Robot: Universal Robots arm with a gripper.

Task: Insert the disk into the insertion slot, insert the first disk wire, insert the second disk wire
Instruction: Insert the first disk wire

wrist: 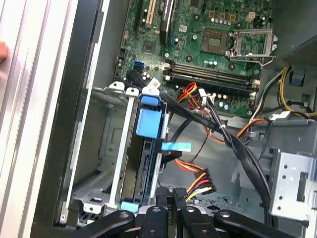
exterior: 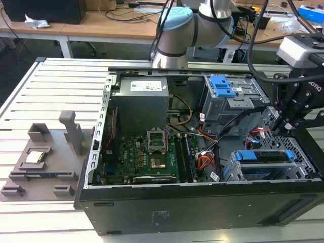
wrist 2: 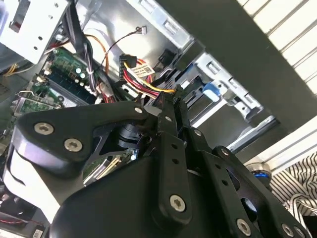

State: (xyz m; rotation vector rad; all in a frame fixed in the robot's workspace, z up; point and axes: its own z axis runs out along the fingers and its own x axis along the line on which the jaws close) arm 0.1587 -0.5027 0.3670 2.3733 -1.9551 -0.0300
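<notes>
Disk (exterior: 264, 156): seated in the insertion slot (exterior: 234, 171); rigid, weighty, likely shock-sensitive, so you would hold its blue carrier (wrist: 148, 124) edges. Tool (wrist: 172, 194): fingers closed together, near the red-yellow wires (wrist: 198, 178).

The gripper (wrist: 172, 191) was matt black. Just beside its fingers (wrist: 180, 201) ran a wire bundle (wrist: 195, 178) of red, yellow, orange and black. On the fingers' other side, the disk (wrist: 148, 124) showed its bright blue carrier within the plain grey insertion slot (wrist: 106, 144). Well beyond the fingertips lay the green circuit board (wrist: 208, 34), dotted black and silver.
</notes>
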